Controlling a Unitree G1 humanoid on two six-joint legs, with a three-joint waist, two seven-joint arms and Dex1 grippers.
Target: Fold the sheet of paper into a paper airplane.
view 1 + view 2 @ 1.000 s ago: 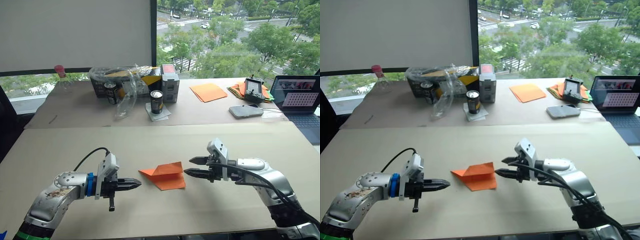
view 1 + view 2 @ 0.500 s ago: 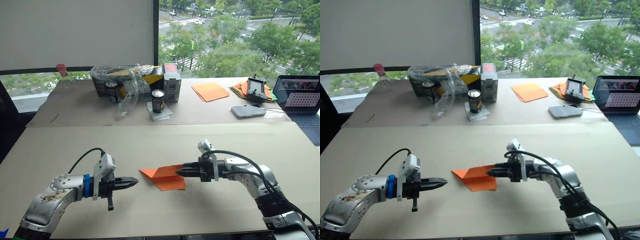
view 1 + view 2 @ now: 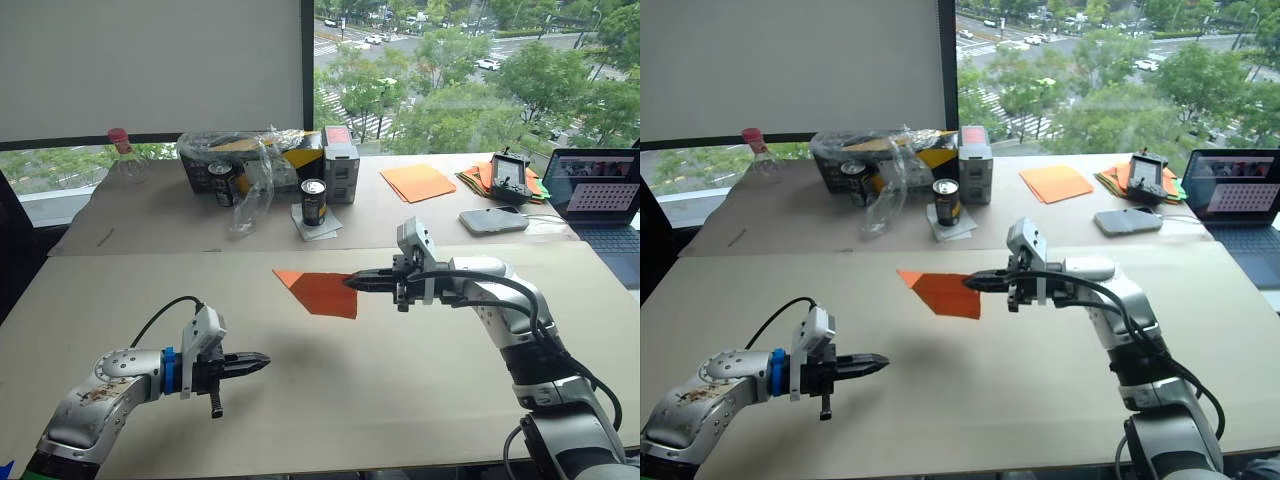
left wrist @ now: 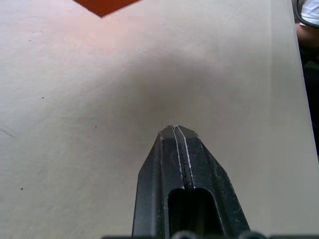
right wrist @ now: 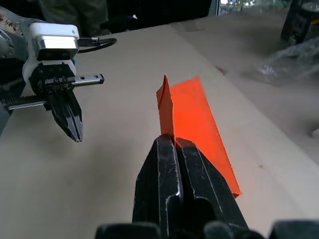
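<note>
Mid-fold, paper lifted. Your right gripper [image 3: 350, 283] has its fingers pinching one edge of the sheet of paper [image 3: 320, 292], here a partly folded, pointed bright orange piece held clear of the desk [image 3: 420, 370], with its shadow on the surface beneath. In the right wrist view the paper [image 5: 192, 119] stands edge-on out of the pressed fingertips, one flap upright and the other sloping away. Your left gripper [image 3: 255, 359] hovers low over the desk, nearer the robot and well apart from the paper, fingers pressed together on nothing.

The step in hand appears to be repositioning the piece between folds; the dart shape is not yet finished. The next move likely calls for laying the paper flat within reach of both arms, then using your left gripper to pin one layer while the right sets the next crease. Thin paper may sag or slip from a one-edge pinch.
</note>
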